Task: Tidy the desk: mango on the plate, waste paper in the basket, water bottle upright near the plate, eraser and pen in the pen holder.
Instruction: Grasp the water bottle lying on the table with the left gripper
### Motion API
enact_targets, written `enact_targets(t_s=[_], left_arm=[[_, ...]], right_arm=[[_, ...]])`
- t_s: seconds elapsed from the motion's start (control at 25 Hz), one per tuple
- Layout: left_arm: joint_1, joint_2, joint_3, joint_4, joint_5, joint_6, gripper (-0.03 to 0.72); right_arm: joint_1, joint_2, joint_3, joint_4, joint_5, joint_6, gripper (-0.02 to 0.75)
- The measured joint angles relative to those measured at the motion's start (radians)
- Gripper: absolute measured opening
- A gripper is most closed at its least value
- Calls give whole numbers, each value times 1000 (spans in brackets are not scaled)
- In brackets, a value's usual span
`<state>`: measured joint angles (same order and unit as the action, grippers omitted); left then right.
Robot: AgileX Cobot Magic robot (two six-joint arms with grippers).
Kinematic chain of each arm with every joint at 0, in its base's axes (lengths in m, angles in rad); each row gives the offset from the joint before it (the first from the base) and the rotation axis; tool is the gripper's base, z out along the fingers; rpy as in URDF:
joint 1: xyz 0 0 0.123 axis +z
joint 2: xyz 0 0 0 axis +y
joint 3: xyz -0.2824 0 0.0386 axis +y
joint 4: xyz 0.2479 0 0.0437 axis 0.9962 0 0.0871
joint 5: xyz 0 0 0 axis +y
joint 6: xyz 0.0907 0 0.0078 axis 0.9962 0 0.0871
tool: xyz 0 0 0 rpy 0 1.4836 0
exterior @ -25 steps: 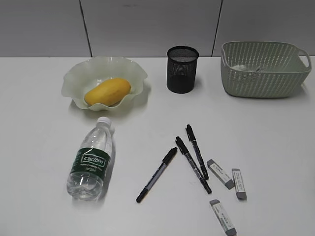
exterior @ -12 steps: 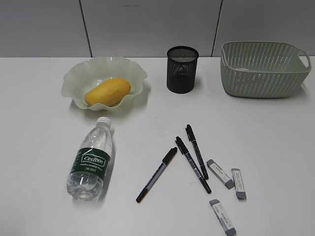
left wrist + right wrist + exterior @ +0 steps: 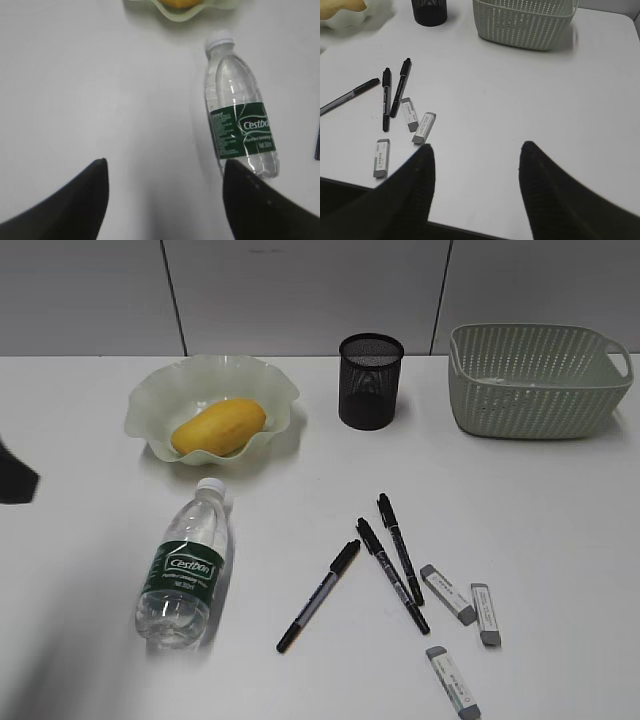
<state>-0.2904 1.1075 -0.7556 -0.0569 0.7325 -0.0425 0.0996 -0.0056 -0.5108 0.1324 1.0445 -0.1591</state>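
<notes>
The mango [image 3: 218,427] lies in the wavy green plate [image 3: 150,390]. The water bottle [image 3: 185,570] lies on its side in front of the plate, cap toward it. Three pens [image 3: 392,573] and three erasers [image 3: 447,593] lie loose at the front right. The pen holder [image 3: 371,380] and the basket [image 3: 540,380] stand at the back. I cannot make out the waste paper. My left gripper [image 3: 165,162] is open and empty above bare desk, left of the bottle [image 3: 240,105]. My right gripper [image 3: 477,146] is open and empty, right of the erasers [image 3: 424,126].
Only a dark tip of the left arm [image 3: 15,480] shows at the left edge of the exterior view. The desk's front edge [image 3: 470,227] runs just under my right gripper. The pens [image 3: 400,85] lie left of the right gripper.
A dark part of my left arm has come into the exterior view at the left edge. The objects on the desk have not moved.
</notes>
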Motion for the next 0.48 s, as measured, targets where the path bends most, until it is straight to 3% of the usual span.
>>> enact_targets(t_s=[0.16,0.48], left_arm=[[-67,307,-142,-29,-14,1,609],[-177,693,-395,-53,-17,-56,622]], right_arm=[[0,0,0,0,0,0,438],[0,0,0,0,0,0,438]])
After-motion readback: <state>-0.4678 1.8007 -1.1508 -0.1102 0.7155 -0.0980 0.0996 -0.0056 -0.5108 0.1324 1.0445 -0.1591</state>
